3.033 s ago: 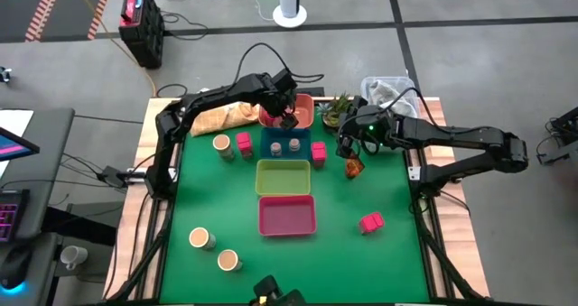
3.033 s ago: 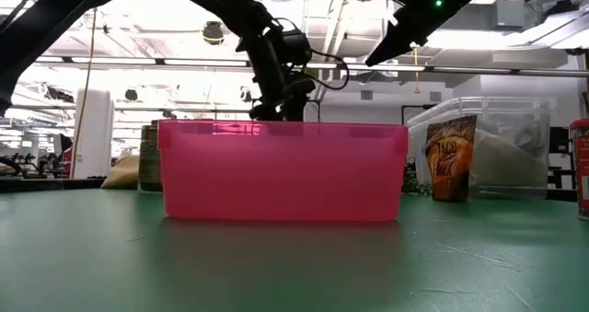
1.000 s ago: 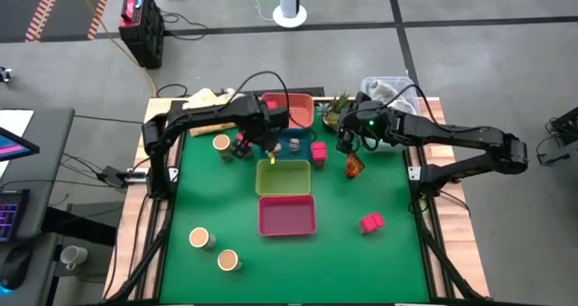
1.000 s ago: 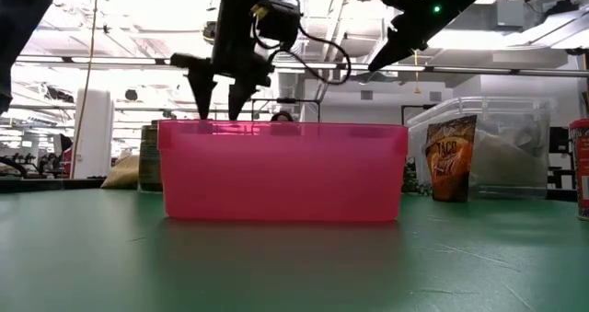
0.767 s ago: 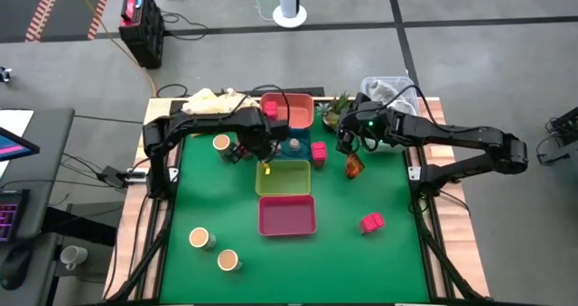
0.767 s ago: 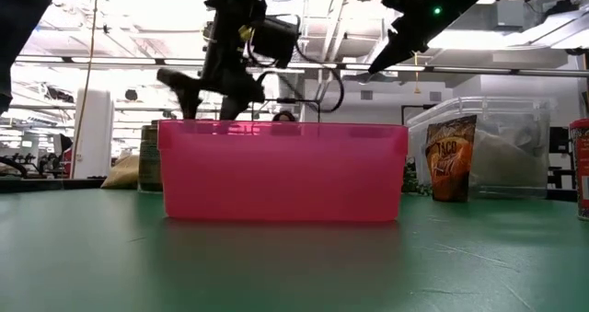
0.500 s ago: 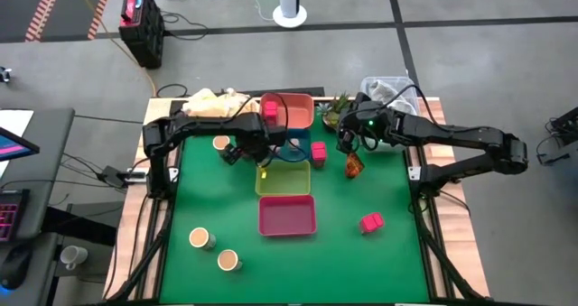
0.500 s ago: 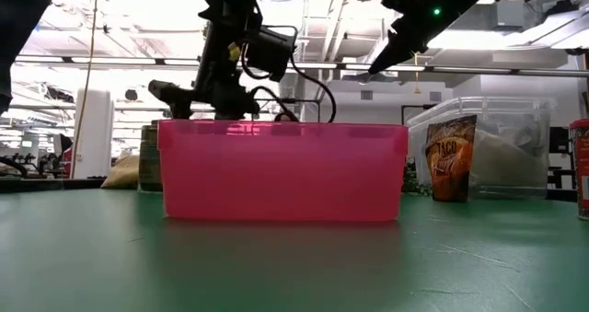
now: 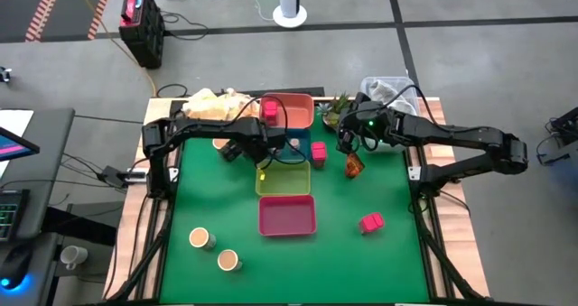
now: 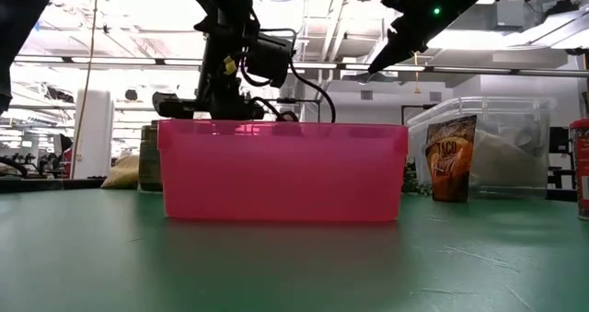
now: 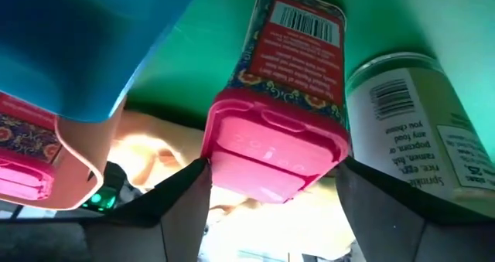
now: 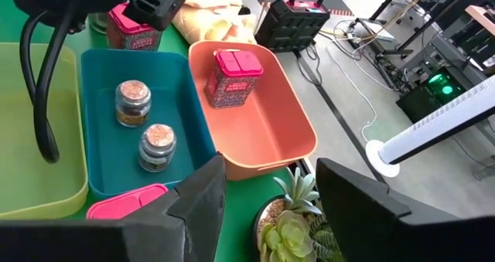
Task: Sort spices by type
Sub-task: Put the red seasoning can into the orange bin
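In the left wrist view a pink-red cube [image 11: 278,115] stands on the green mat beside a tan-topped jar [image 11: 421,138]. My left gripper [image 11: 274,208] is open, and its fingers flank the cube's lid. In the high view this gripper [image 9: 237,150] covers the cube. My right gripper [image 12: 267,216] is open and hovers [image 9: 346,143] near the orange-brown packet [image 9: 352,166]. Another cube [image 9: 269,107] stands in the salmon tray [image 9: 300,116]. Two grey shaker jars [image 12: 134,101] stand in the teal tray [image 12: 186,138]. More cubes [image 9: 318,151] [image 9: 370,222] and tan-topped jars [image 9: 200,238] [image 9: 228,260] stand on the mat. My left gripper comes in tilted from the table's left, one finger [image 11: 182,204] on each side of the cube's lid [image 11: 271,158], the cube upright on the mat. Whether the fingers touch the lid, I cannot tell.
A yellow-green tray [image 9: 283,177] and a pink tray [image 9: 287,215] lie in a row toward the near edge. A small potted plant [image 9: 336,112] and a clear plastic tub [image 9: 384,89] sit at the far right, a beige bag [image 9: 212,103] at the far left.
My left gripper has moved from above the salmon tray toward the table's left and down. It has turned, ending tilted around the cube beside the tan-topped jar.
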